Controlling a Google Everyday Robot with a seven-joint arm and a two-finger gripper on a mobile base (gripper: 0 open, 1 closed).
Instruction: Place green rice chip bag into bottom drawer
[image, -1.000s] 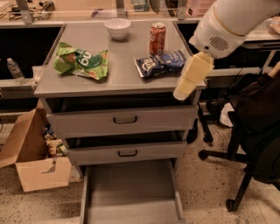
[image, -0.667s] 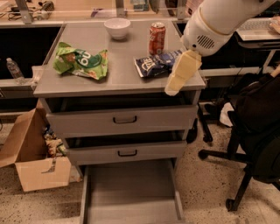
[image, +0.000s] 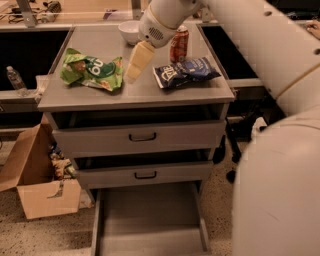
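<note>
Inspection found the task at its opening stage. The green rice chip bag (image: 92, 70) lay crumpled on the left part of the cabinet's top surface (image: 150, 96), not lifted and not gripped. The end effector (image: 133, 74) hung over that surface just beside the bag's right edge, between it and the dark blue chip bag (image: 185, 73), pointing down and to the left. Whether the end effector was open or closed could not be told; nothing was seen in its hold.

The bottom drawer (image: 150, 220) stood pulled out at floor level with a bare floor, ready to receive the item. The two upper drawers (image: 142, 137) above it were shut or nearly so.

Also noted: a red can (image: 179, 44) and a white bowl (image: 128, 31) at the back of the surface, and a cardboard box (image: 35, 182) on the floor to the left.

Assessment: the receiving drawer needed no further preparation. Outstanding were the grasp of the bag, the lift clear of the surface, the carry down past the cabinet front, and the release into the drawer.
</note>
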